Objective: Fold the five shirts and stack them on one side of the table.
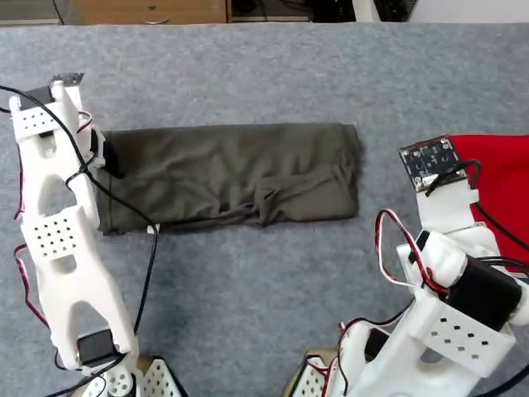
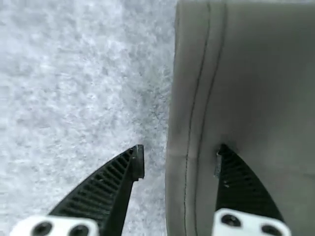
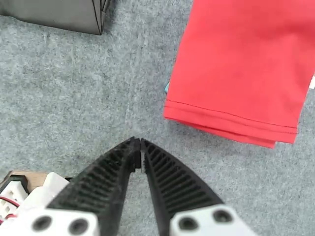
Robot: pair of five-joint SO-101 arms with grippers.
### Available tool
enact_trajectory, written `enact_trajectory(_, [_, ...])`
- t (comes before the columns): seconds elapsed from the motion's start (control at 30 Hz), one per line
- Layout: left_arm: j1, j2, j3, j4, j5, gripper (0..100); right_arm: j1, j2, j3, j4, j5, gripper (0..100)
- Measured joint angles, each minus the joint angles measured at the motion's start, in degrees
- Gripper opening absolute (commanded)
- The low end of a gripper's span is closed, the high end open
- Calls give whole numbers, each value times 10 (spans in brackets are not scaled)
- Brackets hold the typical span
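Shirts: two (olive shirt point(image 1: 231, 175), red shirt point(image 1: 496, 178)).
Left hand point(image 2: 180, 150): wide apart astride olive shirt's edge, gripping nothing.
Right hand point(image 3: 141, 142): pinched together, empty.

Dk olive-grey shirt point(image 1: 231, 174), red shirt point(image 1: 500, 182), plain grey tbl point(image 1: 248, 74).
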Motion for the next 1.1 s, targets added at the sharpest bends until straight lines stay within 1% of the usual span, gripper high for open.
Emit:
enact_trajectory(0.47, [25,33,-18,0,1,233,0,0,0,0,0,5])
enact_trajectory(0.63, [40,33,-19,1,1,130,0,0,0,0,0,5])
enact_trajectory(0.8, [75,33,-13,1,1,72,0,0,0,0,0,5])
enact_trajectory(0.87, [82,33,-9,1,1,19,0,0,0,0,0,5])
enact_trajectory(1.1, [92,33,-5,18,-1,17,0,0,0,1,0,4])
